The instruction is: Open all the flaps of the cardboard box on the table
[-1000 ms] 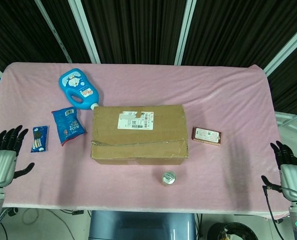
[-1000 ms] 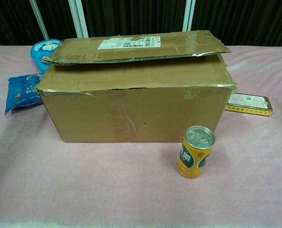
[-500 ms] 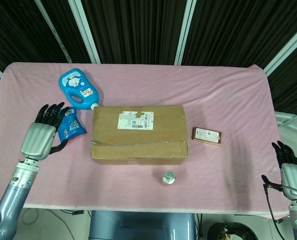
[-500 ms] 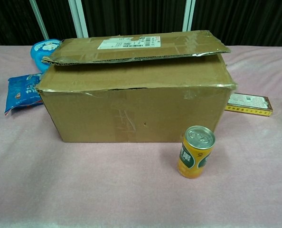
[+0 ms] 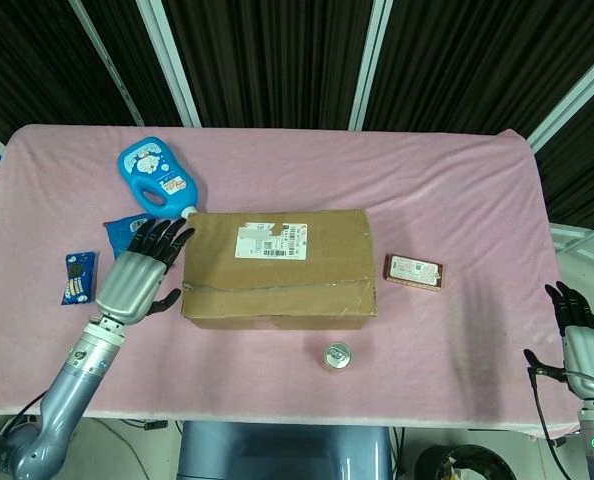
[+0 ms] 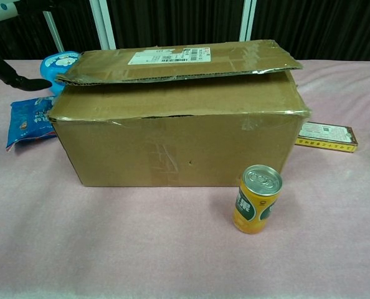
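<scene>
- The cardboard box [image 5: 277, 268] sits at the centre of the pink surface [image 5: 457, 190], its top flaps down; in the chest view the upper flap [image 6: 179, 60] lies slightly raised over the one beneath, with a dark gap under its near edge
- The left hand [image 5: 142, 275] hovers just beside the box's left end, at centre left of the head view, fingers spread apart and holding nothing; whether the fingertips touch the cardboard cannot be told
- The right hand [image 5: 581, 335] waits at the lower right corner of the head view, well apart from the box, fingers loosely apart and empty
- Judged step: the approach to the first flap; no flap is open yet
- The next move likely calls for sliding the left fingertips under the raised flap's left edge and lifting it back, away from the robot
- The head view alone shows both hands whole, plus a blue bottle [image 5: 157, 180], two blue snack packets [image 5: 77, 277], a brown flat packet [image 5: 414, 271] and a can [image 5: 337, 356]
- The chest view alone shows the gap under the flap and the yellow can's side; of the left hand it catches only dark fingers and a pale part at upper left
</scene>
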